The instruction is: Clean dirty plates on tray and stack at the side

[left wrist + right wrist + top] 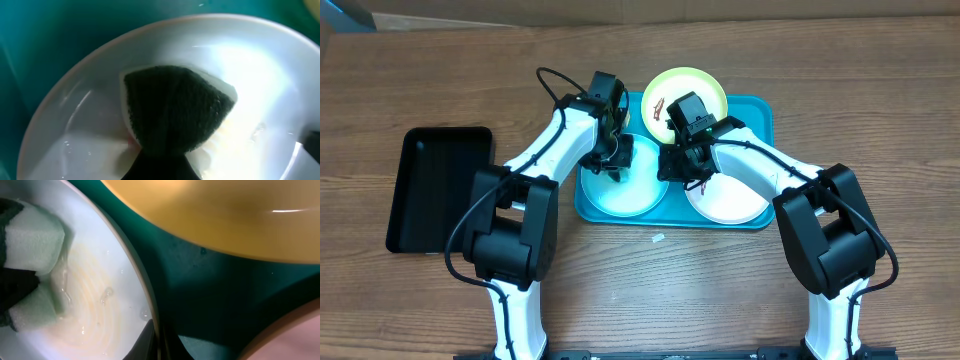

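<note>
The turquoise tray [760,110] holds three plates. The pale yellow-green plate [705,88] at the back shows a reddish-brown smear. The bluish-white plate [620,195] is front left, the white plate [730,200] front right. My left gripper [613,165] is shut on a green-and-white sponge [175,107] pressed onto the bluish-white plate [260,60]. My right gripper [672,168] is shut on that plate's right rim [150,310], one finger each side. The sponge also shows in the right wrist view [30,237]. The plate's surface is wet and streaked.
A smaller black tray [440,185] lies on the wooden table to the left of the turquoise tray. A small white scrap [658,238] lies on the table in front of the tray.
</note>
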`<state>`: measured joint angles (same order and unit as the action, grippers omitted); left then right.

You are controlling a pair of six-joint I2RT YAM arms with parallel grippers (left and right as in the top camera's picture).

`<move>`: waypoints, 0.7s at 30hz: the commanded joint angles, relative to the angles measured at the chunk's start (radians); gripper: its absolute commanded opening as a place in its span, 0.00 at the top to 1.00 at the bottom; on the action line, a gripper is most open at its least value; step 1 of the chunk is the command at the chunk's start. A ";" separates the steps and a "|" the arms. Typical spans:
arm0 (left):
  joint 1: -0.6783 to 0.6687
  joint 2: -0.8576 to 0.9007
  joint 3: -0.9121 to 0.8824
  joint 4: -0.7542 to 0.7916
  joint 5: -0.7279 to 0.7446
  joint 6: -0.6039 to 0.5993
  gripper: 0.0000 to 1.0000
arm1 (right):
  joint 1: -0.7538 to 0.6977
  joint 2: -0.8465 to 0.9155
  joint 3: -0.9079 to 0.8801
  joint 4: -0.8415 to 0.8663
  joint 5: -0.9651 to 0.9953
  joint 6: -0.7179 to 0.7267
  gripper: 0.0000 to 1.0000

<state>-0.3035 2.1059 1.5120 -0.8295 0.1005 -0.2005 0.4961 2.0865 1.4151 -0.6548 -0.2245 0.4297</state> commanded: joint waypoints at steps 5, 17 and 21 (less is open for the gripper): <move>0.003 0.016 -0.096 0.002 -0.310 -0.046 0.96 | -0.009 0.006 -0.006 -0.009 0.026 -0.010 0.96; 0.000 0.005 0.087 -0.228 -0.505 -0.226 0.96 | -0.009 -0.008 -0.006 -0.010 0.026 -0.010 0.96; 0.000 -0.002 0.192 -0.312 -0.394 -0.226 0.96 | -0.009 -0.030 -0.006 -0.021 0.028 -0.011 0.96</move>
<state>-0.3191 2.0995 1.6184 -1.1175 -0.2890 -0.3908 0.5034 2.0850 1.4151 -0.6655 -0.2371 0.4244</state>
